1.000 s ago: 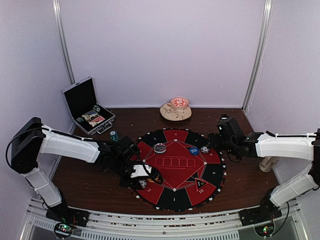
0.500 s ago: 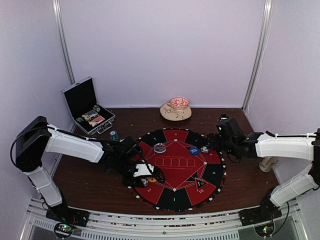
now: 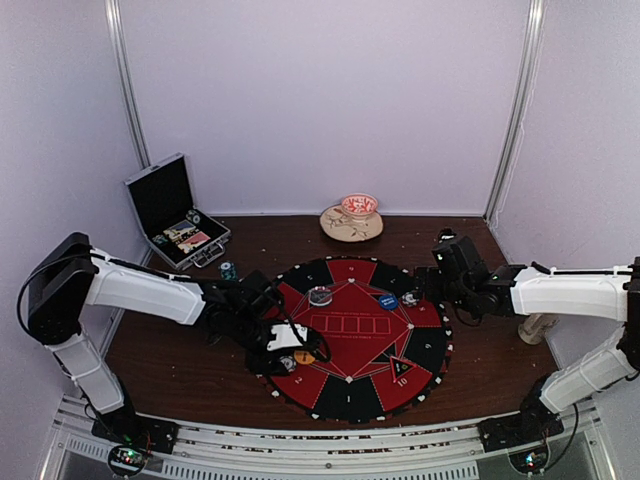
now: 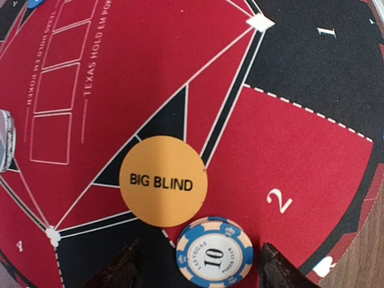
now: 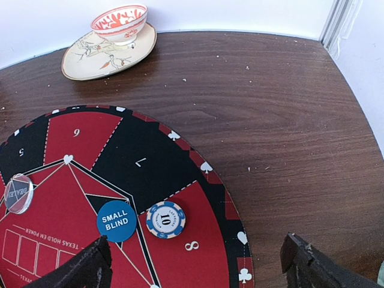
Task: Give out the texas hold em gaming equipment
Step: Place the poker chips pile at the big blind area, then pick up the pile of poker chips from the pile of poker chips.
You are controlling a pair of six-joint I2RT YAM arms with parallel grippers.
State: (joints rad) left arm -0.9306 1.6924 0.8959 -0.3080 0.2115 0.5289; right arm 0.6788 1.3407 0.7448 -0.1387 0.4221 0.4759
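Observation:
In the left wrist view a blue-and-cream "10" poker chip [image 4: 215, 252] lies flat on the red-and-black mat [image 4: 300, 150], just below an orange BIG BLIND disc [image 4: 163, 181]. My left gripper [image 4: 201, 273] is open, its dark fingertips [image 4: 120, 270] standing either side of the chip with a gap on each side. From above, that gripper [image 3: 290, 352] hovers over the mat's near-left sector. My right gripper [image 5: 195, 270] is open and empty above the mat's right rim, near a blue SMALL BLIND disc [image 5: 116, 221] and a second "10" chip [image 5: 165, 219].
A clear dealer button [image 5: 18, 193] rests on the mat's far part. An open black case [image 3: 175, 215] with chips and cards stands at the back left, a small teal chip stack [image 3: 228, 271] beside it. A bowl on a saucer [image 3: 352, 215] sits at the back.
My left gripper's jaws have parted and let go of the chip, which now lies on the mat by the orange disc. The right arm has not moved.

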